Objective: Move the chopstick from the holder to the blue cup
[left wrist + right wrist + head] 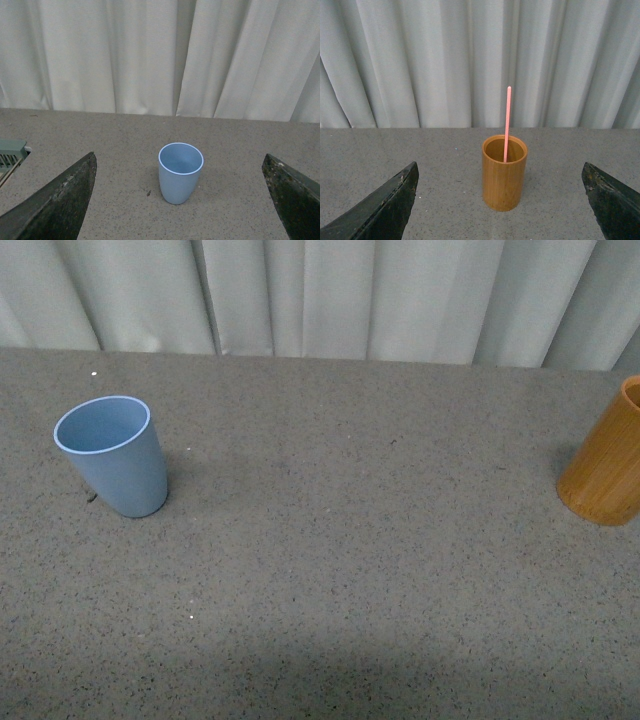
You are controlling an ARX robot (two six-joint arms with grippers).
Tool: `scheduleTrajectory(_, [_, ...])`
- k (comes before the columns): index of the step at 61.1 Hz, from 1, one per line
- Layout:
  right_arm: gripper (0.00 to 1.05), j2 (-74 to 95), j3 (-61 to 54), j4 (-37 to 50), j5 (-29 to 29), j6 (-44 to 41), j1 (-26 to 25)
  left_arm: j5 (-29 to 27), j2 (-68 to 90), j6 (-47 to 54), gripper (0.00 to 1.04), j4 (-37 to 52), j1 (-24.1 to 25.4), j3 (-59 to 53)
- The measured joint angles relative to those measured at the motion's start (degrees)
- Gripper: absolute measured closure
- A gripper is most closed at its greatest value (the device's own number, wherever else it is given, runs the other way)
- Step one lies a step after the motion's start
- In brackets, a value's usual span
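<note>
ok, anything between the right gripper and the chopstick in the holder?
Nothing visible. In the right wrist view, only bare table separates the open right gripper from the holder, with the chopstick standing inside it.

chopstick [507, 122]: pink, upright in holder [504, 172] (orange) | blue cup [112, 454]: upright, far left

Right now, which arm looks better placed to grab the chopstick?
Right. The right gripper, open, faces the holder with the pink chopstick standing inside; the left gripper faces only the blue cup.

obstacles: blue cup [112, 455], holder [605, 472] | between them: open table [350, 570]
</note>
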State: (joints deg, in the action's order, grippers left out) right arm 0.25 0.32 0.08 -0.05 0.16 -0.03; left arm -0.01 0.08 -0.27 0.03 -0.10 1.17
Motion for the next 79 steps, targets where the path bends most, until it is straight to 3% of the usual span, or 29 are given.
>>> scheduleTrajectory(79, [0.09,0.0,0.0,0.0,0.0,0.0,0.0,0.0,0.0,0.0,0.07,0.0,0.0,0.0])
